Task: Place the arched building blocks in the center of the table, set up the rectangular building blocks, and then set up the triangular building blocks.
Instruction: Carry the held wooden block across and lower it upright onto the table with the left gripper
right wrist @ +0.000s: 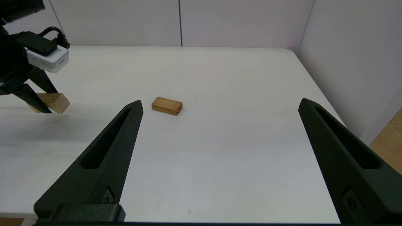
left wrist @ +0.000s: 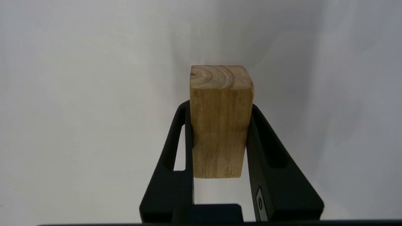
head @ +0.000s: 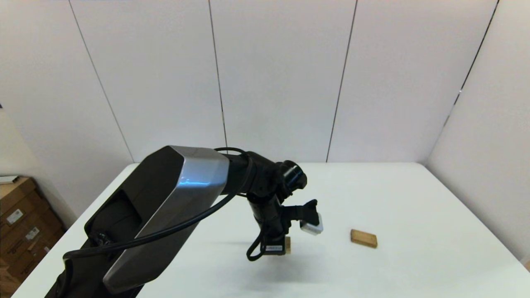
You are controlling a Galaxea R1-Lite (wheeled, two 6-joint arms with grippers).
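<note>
Held block (left wrist: 220,122): light wood, clamped between the left gripper (left wrist: 220,131) fingers (left wrist: 176,147), end grain facing out; likely the arch, though no cut-out shows from any view (legs may be hidden by the fingers).
Position: near mid-table, low over the white table (head: 414,198); held clear of the surface.
Left gripper: pressed against both long sides of the block, pointing down, mostly hidden under the wrist in the head view.
Slab (head: 364,238): lying flat, to the right of the held block and well apart from it, untouched.
Wedge: not seen in any view.
Right gripper (right wrist: 220,106): fingers wide apart, nothing between them, hanging back over the near right of the table, facing the slab.
Step, as judged: setting the first block down in the centre; slab and wedge still to do.
Risk one: release before the block sits square, so it tips or rolls onto a side.
Risk two: grip on smooth wood along a narrow band, so a slip or twist during lowering.
Risk three: placement too far from the slab's side, or off-centre, leaving later stacking awkward.
</note>
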